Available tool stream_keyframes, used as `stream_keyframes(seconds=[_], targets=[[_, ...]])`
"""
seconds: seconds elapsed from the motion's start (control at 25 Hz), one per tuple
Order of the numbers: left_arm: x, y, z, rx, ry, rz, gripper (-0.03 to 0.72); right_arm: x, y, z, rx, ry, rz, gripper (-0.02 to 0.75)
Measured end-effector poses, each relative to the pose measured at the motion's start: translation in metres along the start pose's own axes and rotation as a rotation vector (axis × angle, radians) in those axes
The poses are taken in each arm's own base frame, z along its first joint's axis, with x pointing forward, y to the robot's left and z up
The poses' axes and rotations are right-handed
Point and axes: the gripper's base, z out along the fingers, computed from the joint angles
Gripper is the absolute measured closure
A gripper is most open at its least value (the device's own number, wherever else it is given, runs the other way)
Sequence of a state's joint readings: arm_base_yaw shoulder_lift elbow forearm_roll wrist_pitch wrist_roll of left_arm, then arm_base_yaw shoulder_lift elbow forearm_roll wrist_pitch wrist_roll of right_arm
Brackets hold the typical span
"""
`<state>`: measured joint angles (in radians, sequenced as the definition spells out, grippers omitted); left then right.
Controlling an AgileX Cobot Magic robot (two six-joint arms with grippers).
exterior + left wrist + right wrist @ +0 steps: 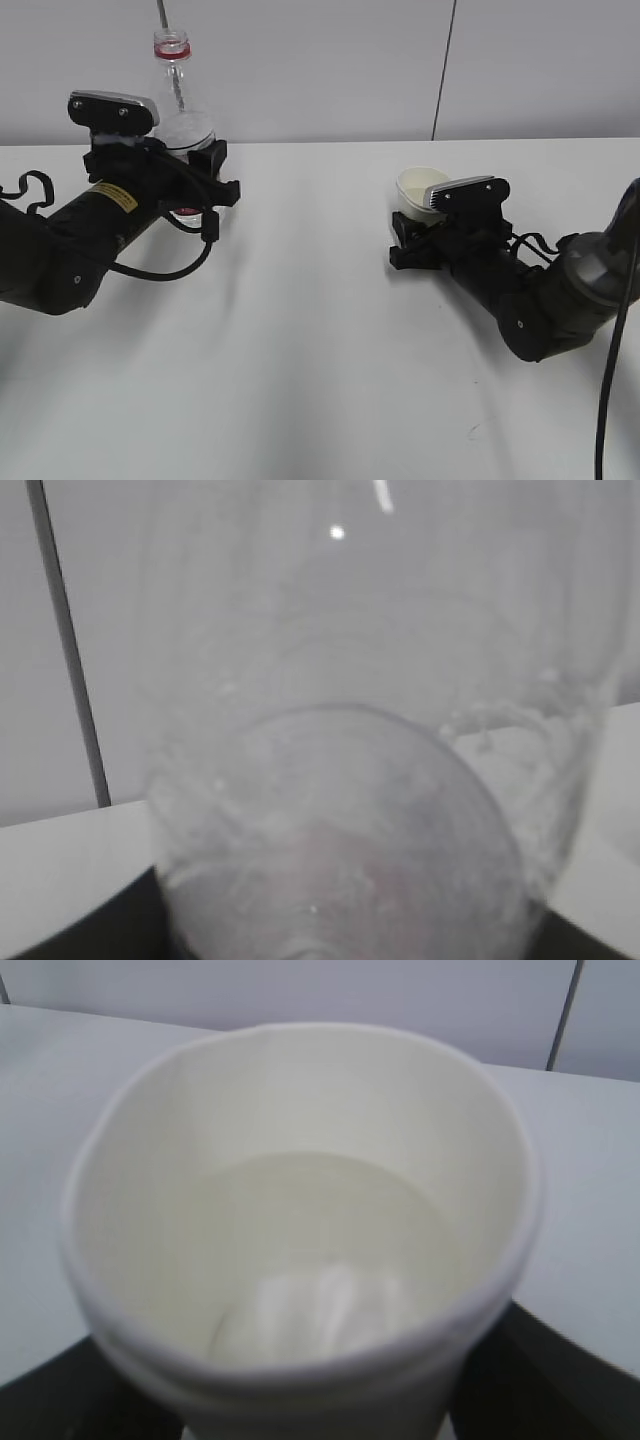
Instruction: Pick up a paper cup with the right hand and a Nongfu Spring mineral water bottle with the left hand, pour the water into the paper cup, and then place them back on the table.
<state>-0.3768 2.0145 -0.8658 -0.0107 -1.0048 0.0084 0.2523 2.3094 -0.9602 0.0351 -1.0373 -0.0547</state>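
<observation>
The clear Nongfu Spring bottle [180,110] stands upright at the back left, its red neck ring on top and its label mostly hidden by the jaws. My left gripper [200,180] is shut on its lower body. In the left wrist view the bottle [350,730] fills the frame, wet with droplets, and a dark finger [125,925] shows at the bottom corner. The white paper cup [420,188] is upright at the right, and my right gripper [408,243] is shut on its base. The right wrist view looks into the cup [300,1220], where clear liquid seems to glint.
The white table [300,350] stretches wide between and in front of the two arms. A grey wall with a dark vertical seam [445,70] stands behind. A black cable [610,380] hangs at the right edge.
</observation>
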Motion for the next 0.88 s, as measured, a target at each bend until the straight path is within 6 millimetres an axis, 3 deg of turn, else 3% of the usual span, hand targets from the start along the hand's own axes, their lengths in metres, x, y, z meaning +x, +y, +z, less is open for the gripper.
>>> stream_keyframes(seconds=[0.88], targets=[[-0.0006,0.0,0.0,0.0,-0.006,0.0,0.328,0.0008,-0.0001,0.0003,0.002,-0.002,0.001,0.178]])
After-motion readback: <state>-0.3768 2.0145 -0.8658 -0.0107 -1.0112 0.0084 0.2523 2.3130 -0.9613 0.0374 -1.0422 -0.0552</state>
